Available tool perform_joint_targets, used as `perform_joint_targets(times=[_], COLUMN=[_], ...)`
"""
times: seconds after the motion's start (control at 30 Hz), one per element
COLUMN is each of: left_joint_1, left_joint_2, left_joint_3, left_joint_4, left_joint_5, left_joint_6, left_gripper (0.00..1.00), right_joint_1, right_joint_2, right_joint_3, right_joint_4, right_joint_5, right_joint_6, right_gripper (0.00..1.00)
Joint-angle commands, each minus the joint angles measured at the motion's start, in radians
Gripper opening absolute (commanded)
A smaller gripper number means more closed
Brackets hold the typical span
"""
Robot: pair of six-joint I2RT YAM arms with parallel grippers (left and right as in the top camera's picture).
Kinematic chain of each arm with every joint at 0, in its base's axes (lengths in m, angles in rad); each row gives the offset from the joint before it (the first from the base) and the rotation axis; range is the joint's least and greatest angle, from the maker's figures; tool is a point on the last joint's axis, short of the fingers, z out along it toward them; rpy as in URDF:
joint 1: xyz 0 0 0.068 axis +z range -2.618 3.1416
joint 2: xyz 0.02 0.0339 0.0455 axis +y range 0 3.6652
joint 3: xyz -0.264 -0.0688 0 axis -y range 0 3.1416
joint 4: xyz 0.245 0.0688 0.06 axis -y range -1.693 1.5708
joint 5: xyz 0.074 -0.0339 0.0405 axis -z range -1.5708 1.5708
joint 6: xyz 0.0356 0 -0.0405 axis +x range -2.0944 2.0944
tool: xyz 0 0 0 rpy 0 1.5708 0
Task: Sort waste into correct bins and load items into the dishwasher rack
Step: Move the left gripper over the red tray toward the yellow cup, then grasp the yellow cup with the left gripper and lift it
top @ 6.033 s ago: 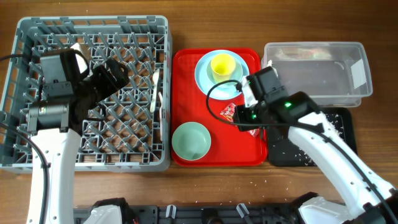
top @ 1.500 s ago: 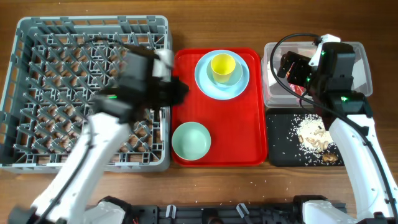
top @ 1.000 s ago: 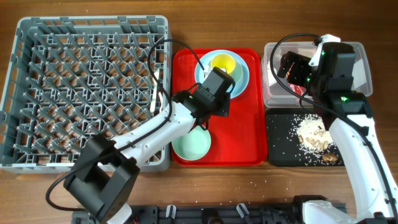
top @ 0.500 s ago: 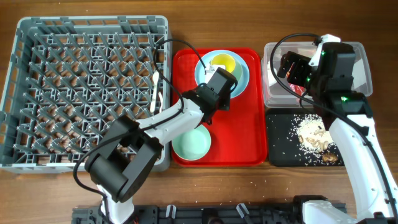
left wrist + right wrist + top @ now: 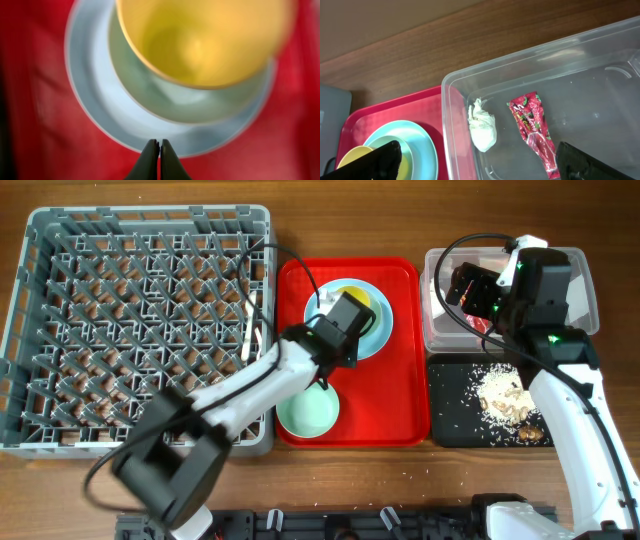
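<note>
A yellow cup [image 5: 200,40] stands in a light blue bowl [image 5: 190,107] on the light blue plate [image 5: 95,115], at the back of the red tray [image 5: 400,395]. My left gripper [image 5: 160,146] is shut and empty, its tips at the plate's near rim; overhead it [image 5: 340,335] covers most of the plate [image 5: 380,330]. My right gripper [image 5: 480,165] hangs open over the clear tub [image 5: 600,75], where a white napkin [image 5: 482,125] and the red wrapper [image 5: 535,127] lie. Rice scraps [image 5: 505,402] lie in the black tray [image 5: 450,420]. The mint bowl [image 5: 308,408] is at the tray's front.
The grey dishwasher rack [image 5: 30,330] fills the left side, with white cutlery [image 5: 250,330] lying near its right wall.
My left arm has swung from the rack over to the red tray and now sits at the plate, which lies slightly nearer the front left. The right arm has moved from the red tray to over the clear tub.
</note>
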State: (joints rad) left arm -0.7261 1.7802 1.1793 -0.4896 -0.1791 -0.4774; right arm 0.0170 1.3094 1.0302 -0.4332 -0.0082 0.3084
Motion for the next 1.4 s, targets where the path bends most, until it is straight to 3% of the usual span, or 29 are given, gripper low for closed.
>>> perform_joint_targets(times=[0.0,0.07,0.1,0.17,0.2,0.37,0.47,0.53,0.6,0.63,0.67,0.73,0.87,1.07,1.27,1.37], left_joint_1=[0.003,0.003,0.003,0.010,0.020,0.096,0.095,0.095,0.095,0.095,0.092,0.075,0.061,0.041,0.041,0.042], left_joint_2=[-0.186,-0.274,-0.304,-0.313,-0.301,-0.093,0.014,0.080,0.138,0.151,0.164,0.200,0.247,0.325,0.344,0.344], left_joint_3=[0.003,0.003,0.003,0.024,0.067,0.528,0.559,0.559,0.559,0.559,0.559,0.559,0.556,0.554,0.554,0.554], left_joint_4=[0.005,0.041,0.059,0.127,0.101,-0.344,-0.378,-0.350,-0.326,-0.322,-0.313,-0.271,-0.266,-0.242,-0.264,-0.282], left_joint_5=[0.014,0.018,0.034,0.185,0.240,0.270,0.283,0.283,0.279,0.280,0.280,0.277,0.208,0.207,0.203,0.138], left_joint_6=[-0.002,-0.002,0.001,0.151,0.148,0.218,0.239,0.239,0.234,0.217,0.204,0.202,0.209,0.209,0.209,0.209], left_gripper=[0.11,0.16,0.04,0.04,0.04,0.05,0.16,0.32,0.07,0.06,0.08,0.32,0.39,0.28,0.24,0.17], right_joint_1=[0.006,0.006,0.006,0.006,0.006,0.006,0.006,0.006,0.006,0.006,0.006,0.006,0.006,0.006,0.006,0.006], right_joint_2=[0.009,0.009,0.009,0.009,0.009,0.009,0.009,0.009,0.009,0.009,0.009,0.009,0.009,0.009,0.009,0.009], right_joint_3=[0.004,0.004,0.004,0.004,0.004,0.004,0.004,0.004,0.004,0.004,0.004,0.004,0.004,0.004,0.004,0.004], right_joint_4=[0.002,0.002,0.002,0.002,0.002,0.002,0.002,0.002,0.002,0.002,0.002,0.002,0.002,0.002,0.002,0.002], right_joint_5=[-0.016,-0.015,-0.015,-0.016,-0.015,-0.015,-0.015,-0.015,-0.016,-0.015,-0.015,-0.015,-0.015,-0.015,-0.016,-0.016], right_joint_6=[-0.013,-0.013,-0.013,-0.013,-0.013,-0.013,-0.013,-0.013,-0.013,-0.013,-0.013,-0.013,-0.013,-0.013,-0.013,-0.013], right_gripper=[1.00,1.00,1.00,1.00,1.00,1.00,1.00,1.00,1.00,1.00,1.00,1.00,1.00,1.00,1.00,1.00])
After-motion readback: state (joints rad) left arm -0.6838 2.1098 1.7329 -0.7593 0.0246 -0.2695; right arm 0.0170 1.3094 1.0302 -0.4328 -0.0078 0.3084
